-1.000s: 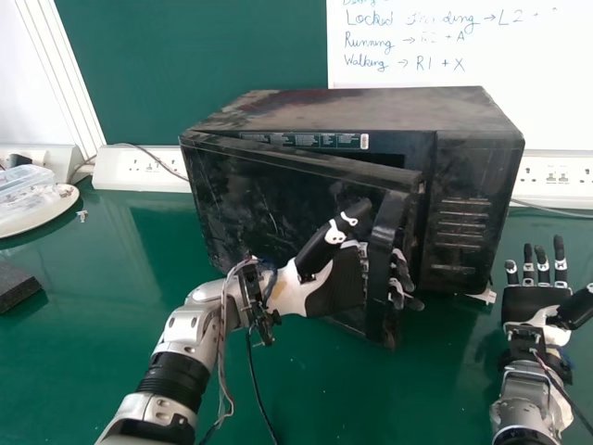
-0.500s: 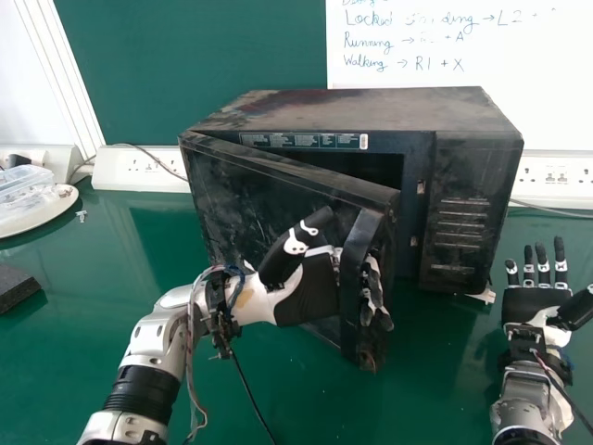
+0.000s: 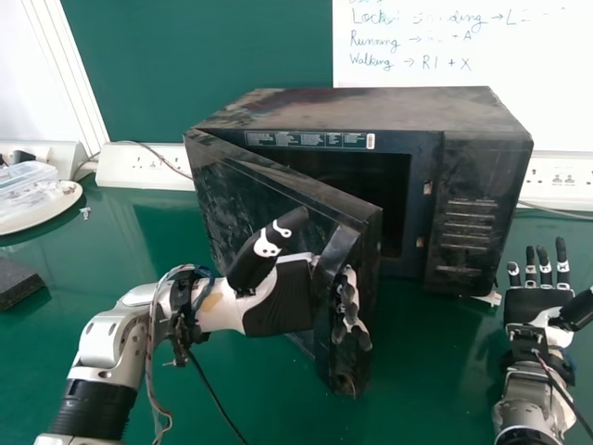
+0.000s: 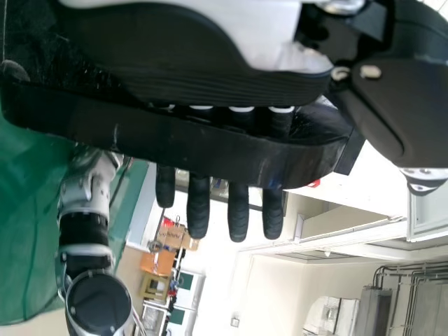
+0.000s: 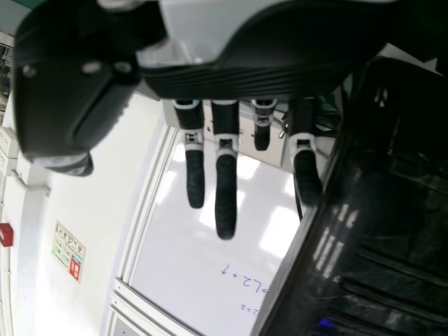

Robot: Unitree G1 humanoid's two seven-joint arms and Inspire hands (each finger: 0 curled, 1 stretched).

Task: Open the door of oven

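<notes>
While the green table (image 3: 269, 408) is spreading across the head view, a dark green board (image 3: 195, 56) is standing behind it and a whiteboard (image 3: 519, 102) with handwriting is filling part of the background. The black oven (image 3: 389, 107) is resting on the table in the middle, its front facing the robot and its dark inside showing. Its door (image 3: 222, 195) is hanging partly open, hinging at the oven's left side, with its free edge standing out toward the robot and away from the frame.

The left hand (image 3: 278, 301) is holding itself at that free edge, its fingers lying nearly straight and slipping through the gap behind the handle (image 3: 334, 255), its thumb sticking up and apart from the handle. The right hand (image 3: 533, 301) is hovering near the oven's right front corner, opening wide with straight, spread fingers and gripping nothing.

White socket strips (image 3: 120, 167) are running along the back of the table on both sides of the oven. At the left, a pale plate (image 3: 46, 215) is carrying a clear plastic box (image 3: 28, 176), and a dark block (image 3: 14, 283) is lying nearer the robot.
</notes>
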